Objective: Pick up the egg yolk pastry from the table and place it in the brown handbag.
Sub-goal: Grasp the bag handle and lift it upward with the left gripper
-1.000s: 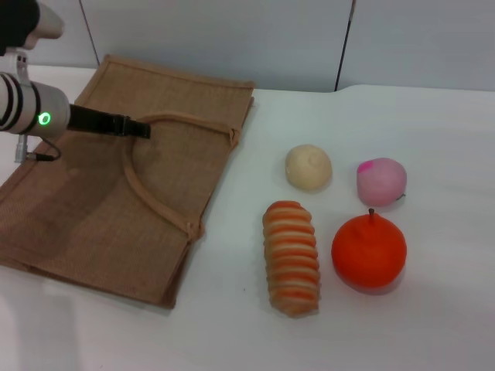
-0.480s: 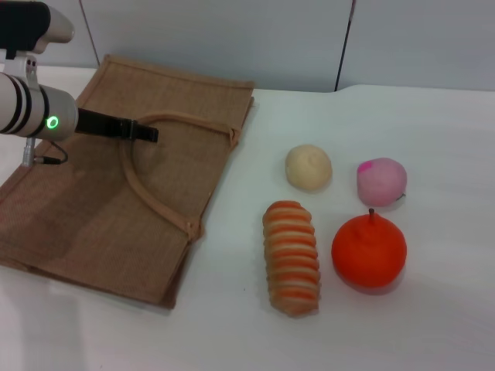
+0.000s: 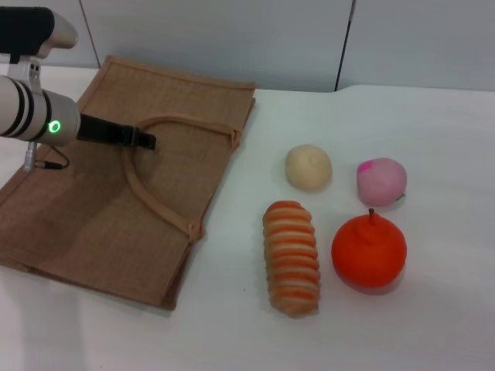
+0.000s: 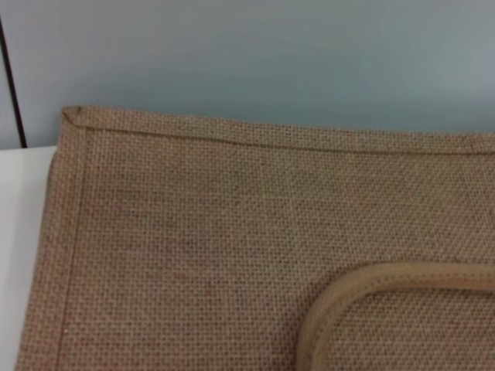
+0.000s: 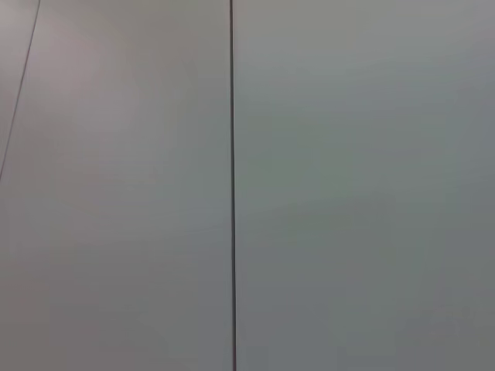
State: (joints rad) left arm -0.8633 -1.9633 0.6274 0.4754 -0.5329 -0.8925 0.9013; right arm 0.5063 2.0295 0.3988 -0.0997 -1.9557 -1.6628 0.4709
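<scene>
Left claw (image 3: pixel 143 140) over flat tan-brown woven jute handbag (image 3: pixel 93 209), grip state unclear. Small cream-beige round pastry (image 3: pixel 308 167) on white desk (image 3: pixel 433 325), bag's 3 o'clock.

Setting: robot test bench, likely a lab. Plain white table (image 3: pixel 433 332) against bare grey wall panels (image 3: pixel 232 39) with dark seams. Staged props laid out in a group: toy-like bread roll (image 3: pixel 291 257), orange fruit (image 3: pixel 369 251), pink bun (image 3: pixel 380 181).
</scene>
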